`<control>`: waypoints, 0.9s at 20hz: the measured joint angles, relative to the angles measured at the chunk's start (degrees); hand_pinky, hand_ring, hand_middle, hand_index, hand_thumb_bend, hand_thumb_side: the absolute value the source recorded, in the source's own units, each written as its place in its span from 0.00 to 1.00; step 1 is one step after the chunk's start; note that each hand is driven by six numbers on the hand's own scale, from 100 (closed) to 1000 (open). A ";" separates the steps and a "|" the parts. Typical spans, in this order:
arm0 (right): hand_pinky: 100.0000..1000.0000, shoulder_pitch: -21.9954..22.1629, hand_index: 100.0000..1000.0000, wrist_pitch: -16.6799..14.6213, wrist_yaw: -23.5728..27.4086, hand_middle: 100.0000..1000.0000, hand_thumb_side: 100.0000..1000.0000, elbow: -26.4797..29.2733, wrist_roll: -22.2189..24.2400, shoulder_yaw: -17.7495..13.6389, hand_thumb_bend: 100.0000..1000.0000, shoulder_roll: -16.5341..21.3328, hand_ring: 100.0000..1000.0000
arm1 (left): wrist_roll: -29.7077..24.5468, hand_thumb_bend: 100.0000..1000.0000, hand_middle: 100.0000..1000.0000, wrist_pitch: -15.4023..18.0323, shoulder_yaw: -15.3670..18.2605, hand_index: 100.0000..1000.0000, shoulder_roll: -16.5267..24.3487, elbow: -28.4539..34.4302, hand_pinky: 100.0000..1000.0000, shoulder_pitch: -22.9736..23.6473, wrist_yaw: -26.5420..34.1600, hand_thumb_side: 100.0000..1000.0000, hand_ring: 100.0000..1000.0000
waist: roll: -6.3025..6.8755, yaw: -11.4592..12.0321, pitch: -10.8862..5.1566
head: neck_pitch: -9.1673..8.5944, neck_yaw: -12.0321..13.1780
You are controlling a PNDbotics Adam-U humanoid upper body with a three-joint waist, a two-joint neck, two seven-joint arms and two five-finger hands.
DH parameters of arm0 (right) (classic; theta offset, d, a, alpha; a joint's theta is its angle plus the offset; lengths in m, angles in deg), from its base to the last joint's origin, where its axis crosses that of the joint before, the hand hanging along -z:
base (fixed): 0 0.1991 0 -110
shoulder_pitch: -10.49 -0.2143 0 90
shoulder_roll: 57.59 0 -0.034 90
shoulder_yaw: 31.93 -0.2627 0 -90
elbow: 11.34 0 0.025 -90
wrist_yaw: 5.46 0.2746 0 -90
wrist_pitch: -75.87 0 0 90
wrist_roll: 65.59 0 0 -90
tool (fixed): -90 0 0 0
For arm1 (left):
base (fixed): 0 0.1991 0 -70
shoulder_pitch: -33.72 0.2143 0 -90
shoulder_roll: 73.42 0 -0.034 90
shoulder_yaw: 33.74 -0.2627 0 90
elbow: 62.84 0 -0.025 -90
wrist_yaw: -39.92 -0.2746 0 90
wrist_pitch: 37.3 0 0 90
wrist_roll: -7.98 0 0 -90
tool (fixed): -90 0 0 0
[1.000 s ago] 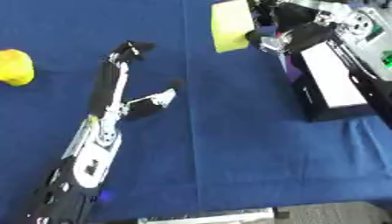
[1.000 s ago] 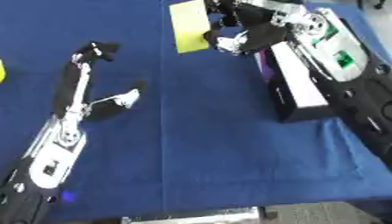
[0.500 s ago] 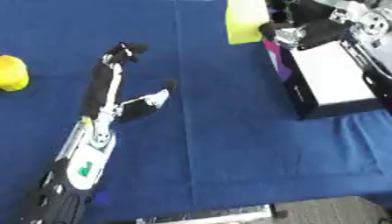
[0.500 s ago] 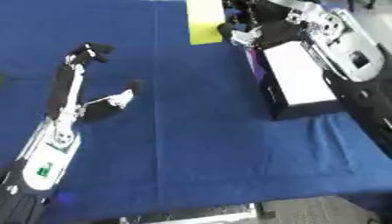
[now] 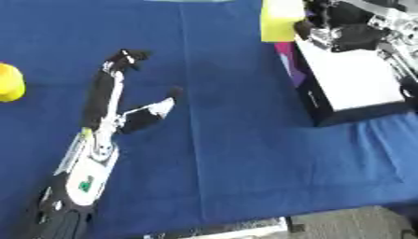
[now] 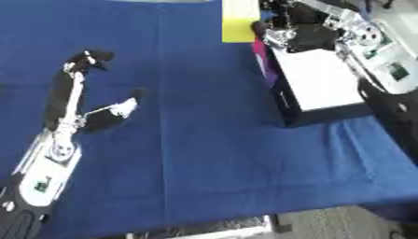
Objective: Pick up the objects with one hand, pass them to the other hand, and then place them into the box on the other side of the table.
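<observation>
Right hand (image 5: 343, 35), fingers curled around a flat yellow rectangular block (image 5: 282, 21), holds it above the far end of the black, white-topped box (image 5: 347, 79). Left hand (image 5: 114, 100) rests open on the blue tablecloth (image 5: 220, 154); a round yellow object (image 5: 8, 83) lies at the left edge.

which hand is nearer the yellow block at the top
Right. The right hand is against the yellow block, at its right side; the left hand lies open, far down-left of it on the blue cloth.
</observation>
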 measured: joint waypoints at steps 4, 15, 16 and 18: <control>0.77 2.48 0.72 -0.23 0.24 0.54 0.26 -1.19 -2.05 -2.74 0.00 0.00 1.00 | 0.12 0.48 0.63 -0.12 0.11 0.76 0.46 0.01 0.77 0.34 0.03 0.42 0.59 | 0.28 -0.20 -0.09 | 0.00 0.05; 0.77 8.41 0.72 -1.65 -0.03 0.55 0.25 -5.62 -7.10 -8.42 0.00 0.20 1.00 | 0.19 0.48 0.63 -0.39 0.31 0.76 0.96 0.73 0.77 0.35 0.52 0.41 0.59 | 0.73 -0.32 -0.09 | 0.01 -0.25; 0.76 8.95 0.72 -1.72 -0.05 0.55 0.26 -6.29 -7.56 -8.94 0.00 0.20 1.00 | 0.20 0.46 0.63 -0.42 0.31 0.76 0.99 0.75 0.77 0.35 0.52 0.42 0.60 | 0.80 -0.26 -0.09 | 0.01 -0.31; 0.76 9.96 0.72 -2.10 -0.10 0.55 0.23 -7.34 -8.39 -9.84 0.00 0.21 1.00 | 0.26 0.48 0.63 -0.50 0.32 0.76 1.38 0.81 0.77 0.35 0.52 0.41 0.60 | 0.81 -0.24 -0.09 | 0.02 -0.45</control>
